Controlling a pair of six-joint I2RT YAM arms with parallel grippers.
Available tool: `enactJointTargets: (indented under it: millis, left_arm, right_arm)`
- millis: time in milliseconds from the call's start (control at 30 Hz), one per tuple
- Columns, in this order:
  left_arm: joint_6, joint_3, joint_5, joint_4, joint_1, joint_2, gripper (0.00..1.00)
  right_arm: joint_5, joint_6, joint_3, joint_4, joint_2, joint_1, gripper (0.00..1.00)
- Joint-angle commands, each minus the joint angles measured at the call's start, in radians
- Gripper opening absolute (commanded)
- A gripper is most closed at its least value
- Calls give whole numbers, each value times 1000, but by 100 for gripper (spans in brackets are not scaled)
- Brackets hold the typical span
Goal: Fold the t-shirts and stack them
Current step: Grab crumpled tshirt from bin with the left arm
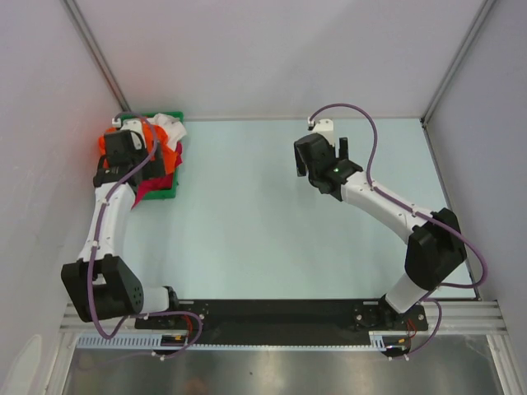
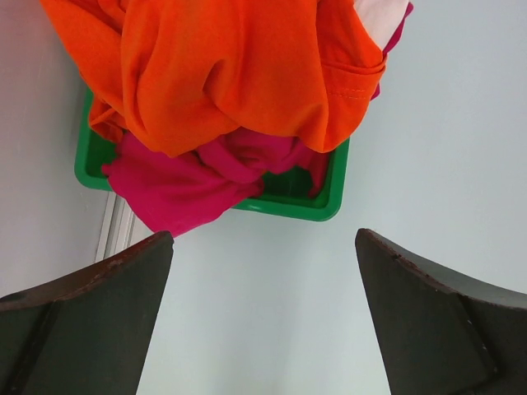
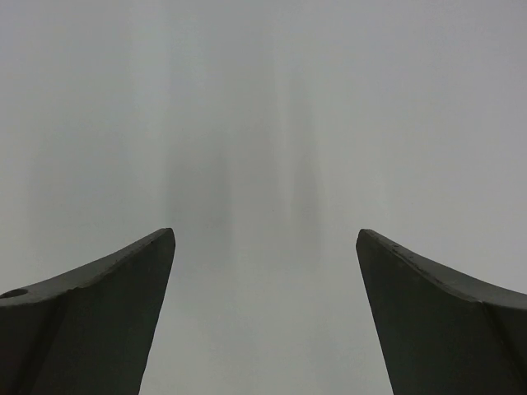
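The t-shirts lie crumpled in a heap in a green bin at the table's far left. An orange t-shirt sits on top, a magenta one spills over the bin's near rim, and a bit of a white one shows at the back. My left gripper hovers open just short of the heap, with only bare table between its fingers; from above, my left gripper overlaps the bin. My right gripper hangs open over the far middle of the table, holding nothing.
Grey walls close in the table on the left, back and right; the bin stands close to the left wall. The right wrist view shows only plain grey surface beyond my right gripper. A black rail carries both arm bases at the near edge.
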Motion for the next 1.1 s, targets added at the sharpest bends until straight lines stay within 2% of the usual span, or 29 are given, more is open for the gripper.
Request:
enactJointTargets:
  millis: [0, 367, 567, 700, 900, 1067]
  left_arm:
    - [-16, -28, 22, 48, 3, -45, 100]
    - [-81, -13, -79, 71, 3, -35, 100]
    - [-72, -52, 28, 104, 3, -73, 100]
    - [-44, -69, 45, 145, 3, -99, 100]
    - [-46, 26, 7, 85, 10, 8, 99]
    - [-44, 160, 13, 61, 52, 171, 97]
  right_arm:
    - [22, 10, 32, 5, 19, 3, 100]
    - [51, 14, 32, -3, 16, 23, 100]
    - [60, 5, 44, -8, 33, 37, 100]
    - [74, -2, 72, -17, 47, 44, 100]
    - [86, -12, 100, -26, 68, 50, 100]
    - [89, -7, 101, -23, 71, 50, 100]
